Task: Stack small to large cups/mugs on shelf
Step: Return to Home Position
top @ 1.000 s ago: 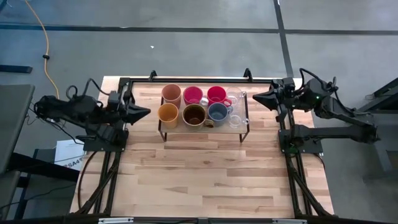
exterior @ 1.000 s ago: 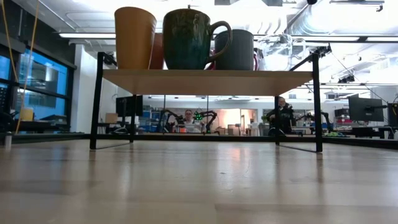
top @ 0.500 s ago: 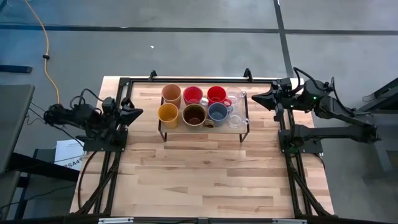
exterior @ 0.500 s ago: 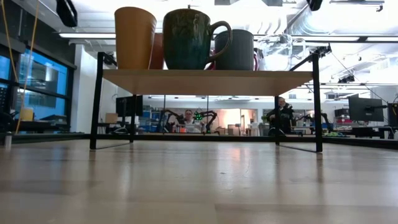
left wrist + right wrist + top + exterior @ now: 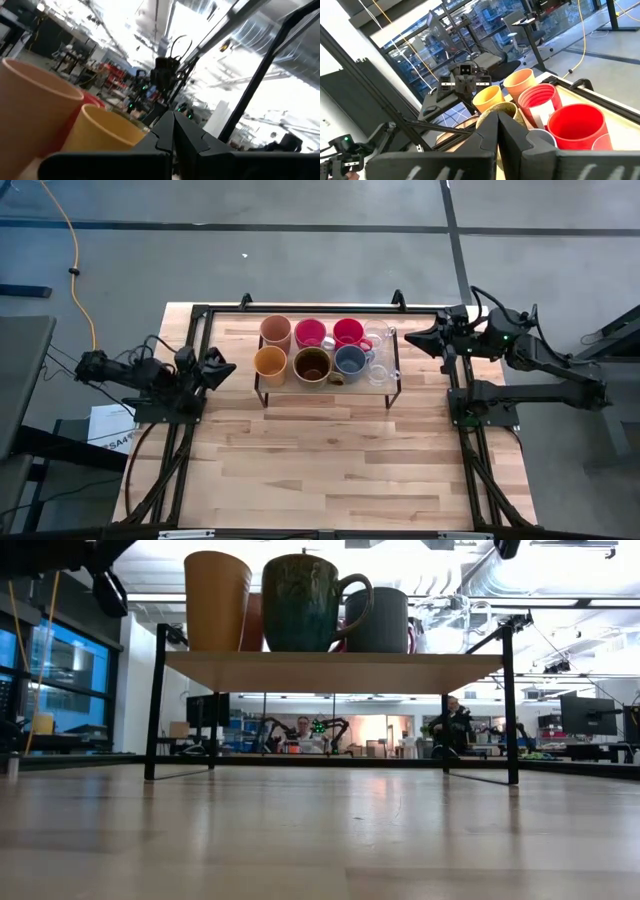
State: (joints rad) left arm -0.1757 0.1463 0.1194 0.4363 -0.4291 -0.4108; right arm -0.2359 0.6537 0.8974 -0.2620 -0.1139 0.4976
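Observation:
The cups stand upright in two rows on the shelf's (image 5: pixel 262 383) wooden top at the table's far middle: peach tumbler (image 5: pixel 276 332), two red cups (image 5: pixel 310 333) (image 5: pixel 348 332), orange-yellow cup (image 5: pixel 270 364), dark-brown mug (image 5: pixel 312 365), grey-blue mug (image 5: pixel 350 361), clear glass cups (image 5: pixel 383 366). My left gripper (image 5: pixel 232 365) is shut and empty, just left of the shelf, pointing at it. My right gripper (image 5: pixel 410 339) is shut and empty, just right of the shelf. The wrist views show the left gripper (image 5: pixel 173 116) and right gripper (image 5: pixel 498 116) closed.
Black arm frames run along the table's left side (image 5: pixel 165 465) and right side (image 5: pixel 485 465). Bare wooden tabletop (image 5: pixel 330 470) stretches from the shelf to the near edge. People sit in the room beyond the table (image 5: pixel 303 730).
My left gripper has drawn back toward the table's left edge and sunk lower, folding in toward its base, tipping its shut fingers upward. It enters the low view's upper left. The cups and the right arm have kept still.

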